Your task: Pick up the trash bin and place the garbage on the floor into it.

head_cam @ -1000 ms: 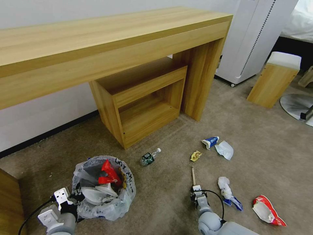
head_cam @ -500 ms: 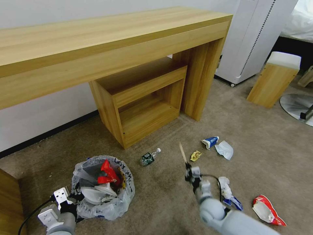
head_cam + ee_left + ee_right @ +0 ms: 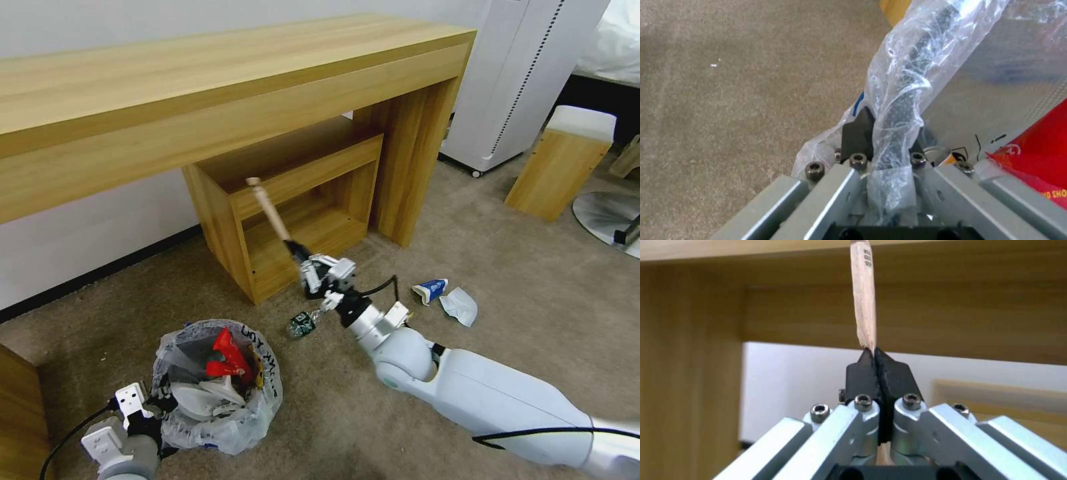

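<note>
The trash bin (image 3: 217, 390), lined with a crinkly whitish bag with black lettering, is at the lower left with a red wrapper (image 3: 227, 352) and white pieces inside. My left gripper (image 3: 159, 407) is shut on its bagged rim (image 3: 900, 96), seen close in the left wrist view. My right gripper (image 3: 298, 253) hangs in the air right of and beyond the bin, shut on a wooden stick (image 3: 270, 210) that points up toward the desk. The right wrist view shows the stick (image 3: 863, 300) pinched between the closed black fingertips. On the beige floor (image 3: 533, 300) lie a small green-labelled bottle (image 3: 303, 324), a blue-white wrapper (image 3: 430, 290) and a white tissue (image 3: 460, 305).
A long wooden desk (image 3: 200, 87) spans the back, with a small open shelf unit (image 3: 293, 200) under it. A white appliance (image 3: 520, 80), a wooden stool (image 3: 567, 167) and a chair base (image 3: 607, 213) stand at the right. A wooden panel (image 3: 17, 413) is at the lower left.
My right arm has lifted the wooden stick off the carpet and swung it up and left, toward the bin side. The left gripper keeps its hold; the bin has shifted slightly.
</note>
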